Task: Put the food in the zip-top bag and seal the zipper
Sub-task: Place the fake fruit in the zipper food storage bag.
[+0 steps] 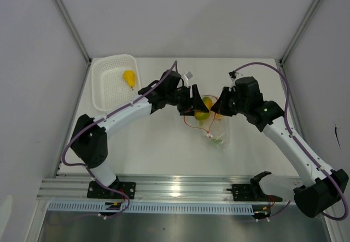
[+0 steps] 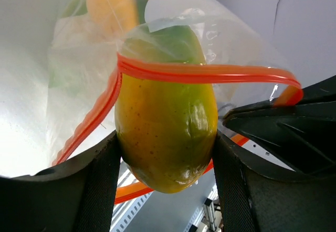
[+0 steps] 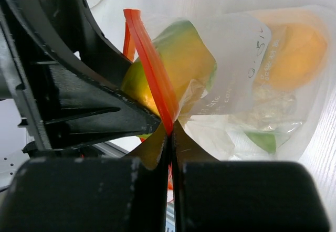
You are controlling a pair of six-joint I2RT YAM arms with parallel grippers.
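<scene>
Jaws, from above: the left jaws carried the yellow-green fruit (image 1: 205,104) to the bag (image 1: 217,135) on the counter (image 1: 158,149). The left wrist showed them clamping it halfway through the zipper (image 2: 210,73). At the right wrist, the right jaws pinched the zipper tight, seemingly holding the mouth open.

White table (image 1: 158,149) boxed in on three sides by plain pale panels: left wall (image 1: 27,88), far wall (image 1: 186,12), right wall (image 1: 322,78). Grey metal frame posts run up the two far corners, left post (image 1: 68,20) and right post (image 1: 306,20). Small dark mark (image 1: 334,130) on the right wall, can't tell if scuff or crack. Near edge of the table carries a slotted aluminium rail (image 1: 180,187) with a bright glare spot mid-span, so light is from overhead, even and soft. White slotted cable duct (image 1: 164,206) just nearer than the rail. Dull grey surface (image 1: 180,228) nearest of all.
</scene>
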